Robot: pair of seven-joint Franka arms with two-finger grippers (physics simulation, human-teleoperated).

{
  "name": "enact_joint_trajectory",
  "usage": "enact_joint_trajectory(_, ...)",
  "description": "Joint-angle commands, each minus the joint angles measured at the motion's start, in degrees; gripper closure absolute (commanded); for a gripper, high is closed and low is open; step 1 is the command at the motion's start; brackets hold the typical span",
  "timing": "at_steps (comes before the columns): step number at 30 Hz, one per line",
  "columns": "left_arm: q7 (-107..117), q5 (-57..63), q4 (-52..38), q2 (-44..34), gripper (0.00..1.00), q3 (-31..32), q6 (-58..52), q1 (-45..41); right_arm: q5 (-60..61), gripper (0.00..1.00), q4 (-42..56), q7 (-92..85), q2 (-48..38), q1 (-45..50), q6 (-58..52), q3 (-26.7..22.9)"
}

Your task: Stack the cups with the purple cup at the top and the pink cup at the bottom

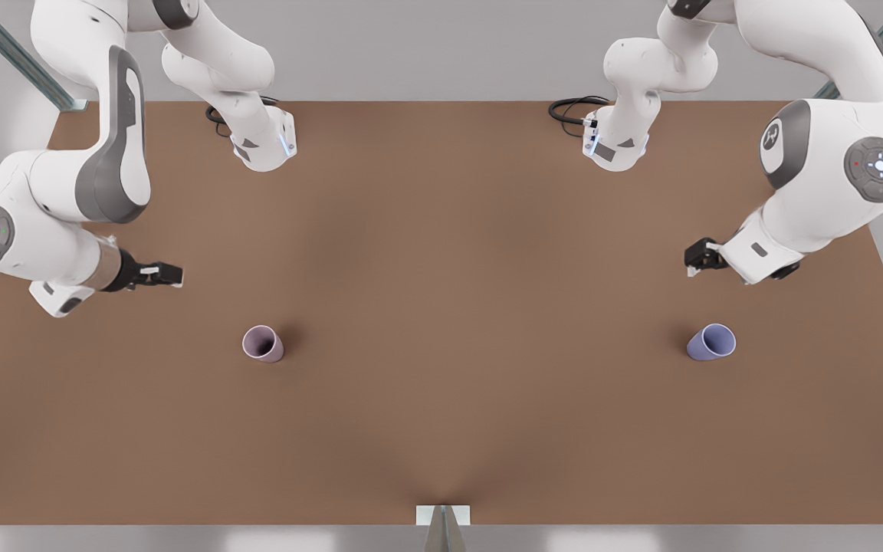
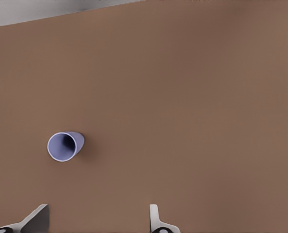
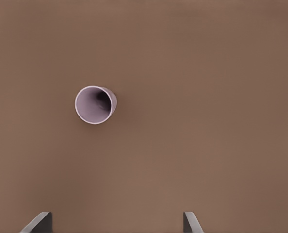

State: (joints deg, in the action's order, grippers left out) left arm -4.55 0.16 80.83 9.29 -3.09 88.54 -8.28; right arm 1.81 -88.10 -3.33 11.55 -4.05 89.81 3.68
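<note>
We note the brown flat table [image 1: 441, 429] carrying two cups that stand upright, mouths up, well apart from each other. The small tapered dusty pink-mauve cup [image 1: 263, 343] sits toward the front view's left; the small tapered bluish-lavender purple cup [image 1: 711, 342] sits toward the front view's right. Nothing is stacked yet, and neither cup is touched.

The left wrist view looks down on the purple cup [image 2: 65, 146], so we assign the left gripper [image 1: 696, 257] to the arm at the front view's right. It hangs above the table, near the purple cup but apart from it, on its far side. Its fingers [image 2: 156, 219] are spread, holding nothing.

The right wrist view looks down into the pink cup [image 3: 95, 105], whose darker inside is plain to see. The right gripper [image 1: 169, 274] is thus at the front view's left, above the table and off to the side of the pink cup. Its fingers [image 3: 191, 223] are likewise parted and empty.

Our reading: each arm is parked over its own half with its nearest cup in sight, ready for an approach. Since the pink cup must be the base, we judge the purple cup is the one to lift first, gripped by its wall so its bottom stays free to drop into the pink one
</note>
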Motion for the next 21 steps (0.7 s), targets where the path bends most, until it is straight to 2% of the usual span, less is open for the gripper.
enact_joint_trajectory(1,-0.7,0.1,0.0,-0.1,0.00,-0.1,4.1,0.0,0.0,0.00,0.0,-1.9,0.0,0.0,5.1,0.0)
enact_joint_trajectory(8,-0.9,0.0,0.8,1.2,0.00,-0.1,1.1,0.0,-0.1,0.00,1.5,-4.1,0.8,0.1,5.0,0.1)
enact_joint_trajectory(10,-1.0,-0.1,0.8,1.3,0.00,0.0,1.1,0.0,0.0,0.00,6.5,-4.1,5.8,0.4,4.9,0.3)
enact_joint_trajectory(12,-0.6,-0.4,0.8,1.6,0.00,-0.1,1.0,0.0,-0.1,0.00,7.0,-3.8,9.5,1.7,7.1,0.9)
enact_joint_trajectory(15,-0.7,-0.2,0.9,2.8,0.00,-0.2,0.1,0.0,0.0,0.00,5.9,-3.7,14.6,3.9,14.8,1.0)
enact_joint_trajectory(21,-0.8,0.2,1.0,2.8,0.00,-0.1,-0.7,0.0,0.0,0.00,-1.1,-4.1,16.5,4.5,18.6,2.0)
